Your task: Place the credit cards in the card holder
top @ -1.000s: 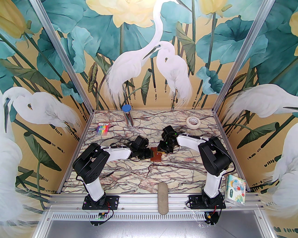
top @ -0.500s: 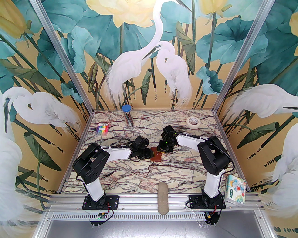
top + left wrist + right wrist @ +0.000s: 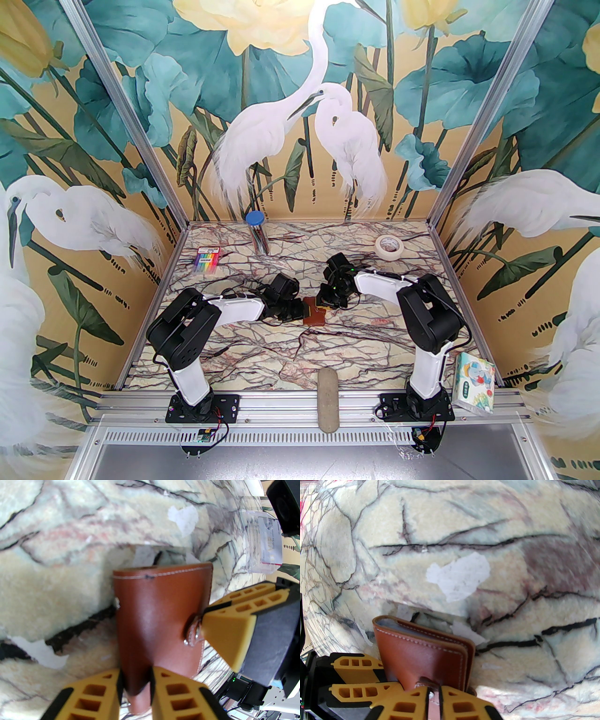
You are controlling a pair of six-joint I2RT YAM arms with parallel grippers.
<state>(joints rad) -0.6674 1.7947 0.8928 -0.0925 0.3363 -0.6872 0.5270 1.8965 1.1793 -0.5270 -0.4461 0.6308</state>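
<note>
The card holder (image 3: 314, 315) is folded shut at the middle of the worktop (image 3: 290, 356), between the two arms. The left gripper (image 3: 136, 676) is narrow, clamped on its left edge. The right gripper (image 3: 433, 698) is narrow, pinching the card holder by its snap tab (image 3: 427, 682). One pale credit card (image 3: 269, 541) lies apart, inside a clear wrapper (image 3: 252, 526).
</note>
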